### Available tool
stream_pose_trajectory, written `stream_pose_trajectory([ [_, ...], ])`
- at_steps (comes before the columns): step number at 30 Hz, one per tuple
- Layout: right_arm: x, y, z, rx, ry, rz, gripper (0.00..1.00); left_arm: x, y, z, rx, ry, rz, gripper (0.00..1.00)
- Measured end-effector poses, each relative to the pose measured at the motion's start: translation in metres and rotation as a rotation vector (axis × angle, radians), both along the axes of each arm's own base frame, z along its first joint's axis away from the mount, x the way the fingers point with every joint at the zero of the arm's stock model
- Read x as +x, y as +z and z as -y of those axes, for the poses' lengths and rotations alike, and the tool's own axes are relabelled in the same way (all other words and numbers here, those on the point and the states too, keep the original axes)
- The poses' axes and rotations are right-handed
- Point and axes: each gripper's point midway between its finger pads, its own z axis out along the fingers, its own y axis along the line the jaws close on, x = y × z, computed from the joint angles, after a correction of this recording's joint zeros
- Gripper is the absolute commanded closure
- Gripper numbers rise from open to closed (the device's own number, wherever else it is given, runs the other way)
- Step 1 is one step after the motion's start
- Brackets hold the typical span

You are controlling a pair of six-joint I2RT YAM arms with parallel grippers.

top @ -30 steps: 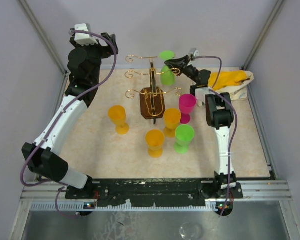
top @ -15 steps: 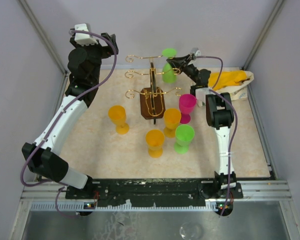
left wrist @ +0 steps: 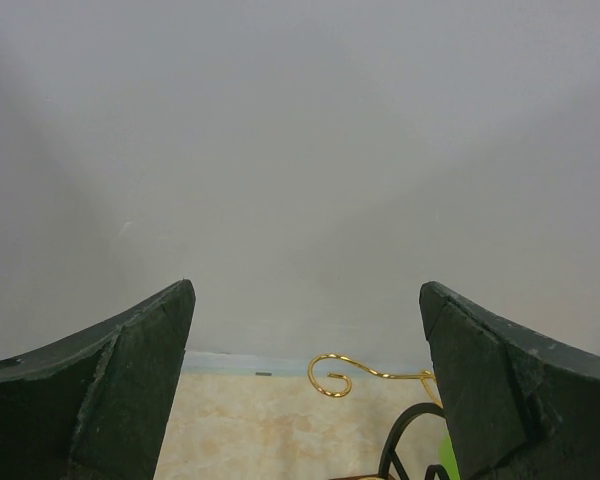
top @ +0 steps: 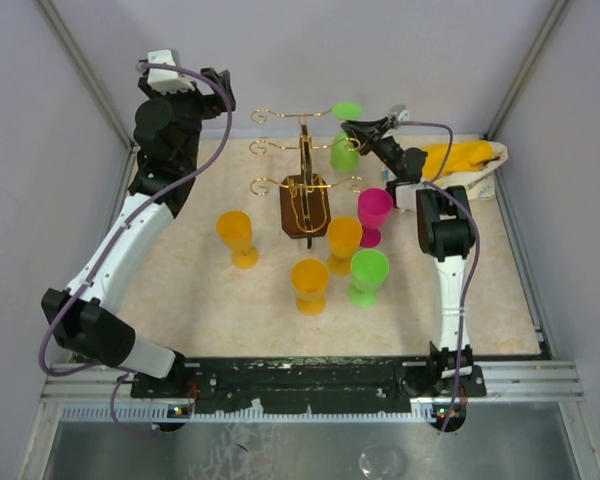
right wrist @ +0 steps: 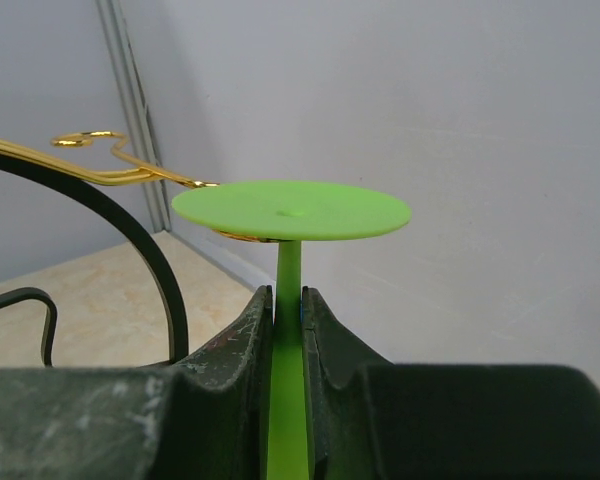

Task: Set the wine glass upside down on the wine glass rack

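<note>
At the far side of the table, right of centre: the right gripper holds one green wine glass upside down beside the wine glass rack. Its fingers are pressed narrowly onto the stem, one on each side. The bowl hangs below them and the round foot is uppermost. In the right wrist view the foot lies over the tip of one gold arm of the rack; whether disc and wire touch cannot be told.

Rack: one, a central post on a dark wooden base. Three curled arm ends are visible on its left side; those on its right side are partly hidden by the held glass.

Left gripper: raised at the far left, off to the left of the rack, jaws spread wide with nothing between them. One gold curl shows beyond the fingers in the left wrist view.

Glasses standing upright on the table, five:
- three orange glasses, one left of the rack base and two in front of it
- one magenta glass, just right of the base
- one green glass, nearest the arms, beside the front orange pair

Glasses in all: six.

Far right edge: one yellow cloth on a pale bag.
</note>
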Motion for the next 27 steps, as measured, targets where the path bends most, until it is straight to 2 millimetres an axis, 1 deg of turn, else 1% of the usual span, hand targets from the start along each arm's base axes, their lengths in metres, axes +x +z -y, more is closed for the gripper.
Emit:
stream_pose_trajectory([
  [5,-0.011,0.001,0.001,-0.020,0.026,0.018,1.00,-0.004,0.001,-0.002,-0.003,0.002,0.004,0.01],
  [15,-0.020,0.001,-0.007,-0.058,0.073,0.046,1.00,-0.008,-0.002,-0.005,-0.004,0.009,0.000,0.01],
  [17,-0.021,0.001,-0.009,-0.064,0.075,0.051,0.93,-0.009,-0.002,-0.005,-0.004,0.010,0.000,0.01],
  [18,-0.021,0.001,-0.010,-0.065,0.077,0.052,0.88,-0.009,-0.002,-0.005,-0.004,0.011,-0.001,0.01],
  [20,-0.021,0.001,-0.011,-0.065,0.078,0.052,0.71,-0.010,-0.002,-0.006,-0.005,0.013,-0.001,0.01],
  [23,-0.024,-0.002,-0.014,-0.080,0.099,0.049,0.53,-0.010,-0.002,-0.007,-0.006,0.015,-0.001,0.01],
  [25,-0.025,-0.008,-0.017,-0.093,0.114,0.032,0.45,-0.011,-0.002,-0.007,-0.007,0.016,0.000,0.01],
  [27,-0.027,-0.012,-0.020,-0.101,0.122,0.027,0.42,-0.011,-0.001,-0.007,-0.010,0.016,0.002,0.01],
])
